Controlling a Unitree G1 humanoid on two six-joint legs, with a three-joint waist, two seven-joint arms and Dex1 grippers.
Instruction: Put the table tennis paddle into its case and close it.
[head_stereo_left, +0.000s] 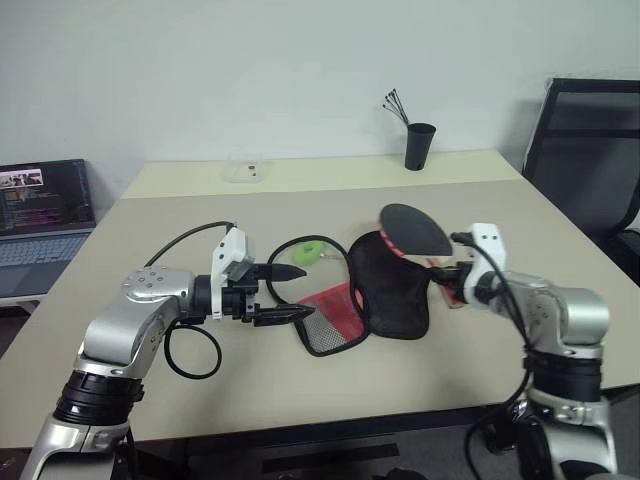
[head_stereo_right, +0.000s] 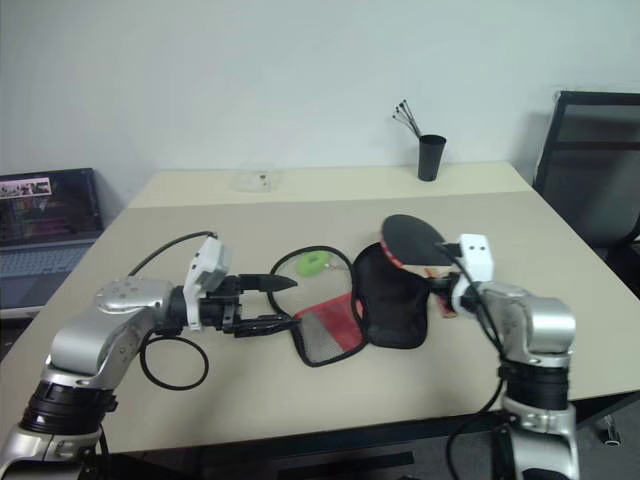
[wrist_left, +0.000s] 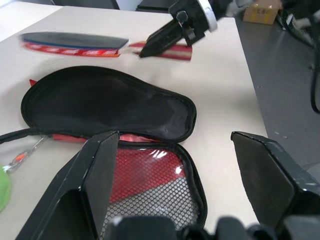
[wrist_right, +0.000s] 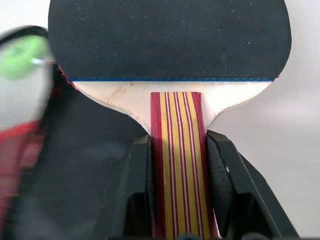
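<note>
Right wrist view shows the right gripper (wrist_right: 175, 165) with its jaws clamped on the striped handle of the table tennis paddle (wrist_right: 170, 40), so the step in hand is, as I judge it, the carrying of the paddle to the case; in the left eye view the paddle sits right of centre in the frame, lifted off the desk (head_stereo_left: 520, 230), its round black blade hanging just above the upper right edge of the case (head_stereo_left: 375, 295); the case lies opened at the middle of the frame, black half to the right, red half with the mesh pocket to the lower left; the left gripper (head_stereo_left: 290, 295) stands at the left of centre, jaws wide and holding nothing, their tips just beside the red half, though I cannot tell whether they touch it.

The next move, as I see it, calls for lowering the blade flat onto one open half with the handle lined up to the narrow end, then letting go; the left jaws would have to steady or fold the other half over; closing comes after that.

Counted: one paddle; one case, in two hinged halves; two grippers; one green object (head_stereo_left: 308, 252) within the rim of the case's red half; one black cup (head_stereo_left: 420, 146) with thin sticks at the upper right of the desk; one laptop (head_stereo_left: 40, 215) at the left edge.
</note>
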